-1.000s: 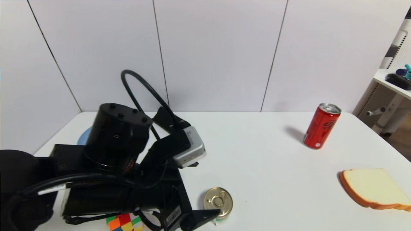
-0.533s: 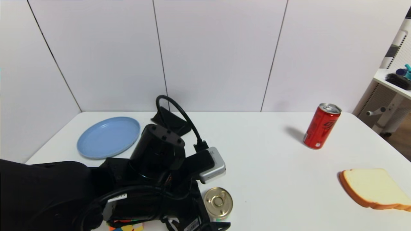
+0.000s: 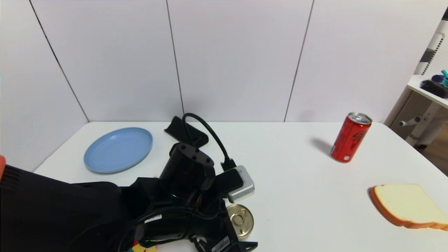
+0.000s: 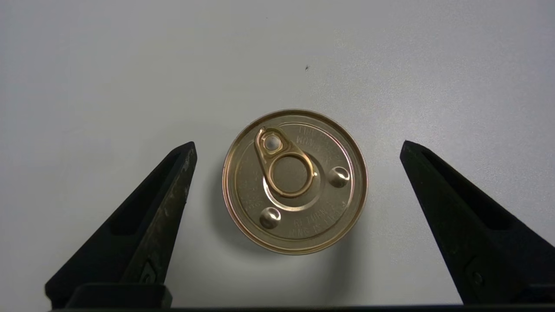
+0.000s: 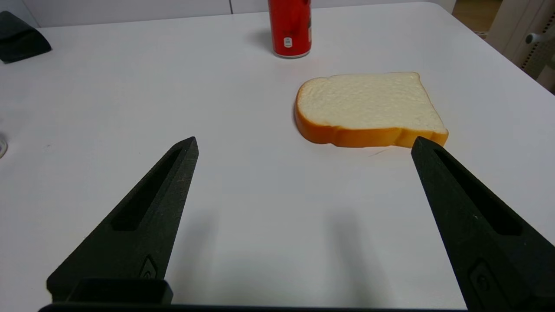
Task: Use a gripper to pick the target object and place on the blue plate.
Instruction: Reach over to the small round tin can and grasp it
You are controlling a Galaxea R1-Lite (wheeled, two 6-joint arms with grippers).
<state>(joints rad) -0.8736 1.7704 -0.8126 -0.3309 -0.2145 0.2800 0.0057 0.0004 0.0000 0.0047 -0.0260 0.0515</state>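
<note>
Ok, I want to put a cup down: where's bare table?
Between the tin and bread slice; also between the black object and red can. It's crowded around the tin, under the open left gripper.

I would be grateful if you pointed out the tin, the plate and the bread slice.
tin (image 4: 290,173): left wrist view, on the ring pull of its lid
plate (image 3: 119,149): head view, on its bare middle
bread slice (image 5: 368,102): right wrist view, on its pale top
</note>
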